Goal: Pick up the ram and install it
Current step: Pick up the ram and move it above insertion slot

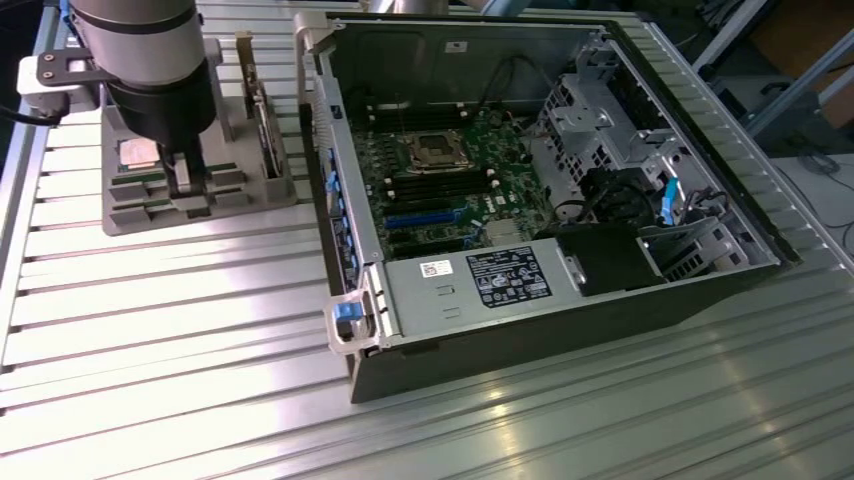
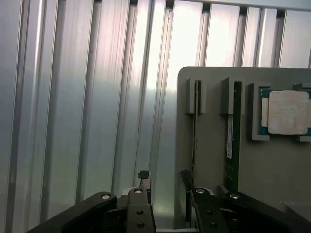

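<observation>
Hovering released above the grey holder (image 1: 134, 215), the end effector (image 1: 187, 188) grips nothing; the ram (image 2: 232, 141) sits slotted there, not yet installed.

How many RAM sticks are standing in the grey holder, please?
2. One RAM stick stands on edge in the slot beside the CPU chip; its twin stands in the next slot of the grey holder. Others could be hidden.

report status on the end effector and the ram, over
End effector open, low at the grey holder. Ram and its twin in their slots, neither gripped. Nothing seen in the way.
</observation>
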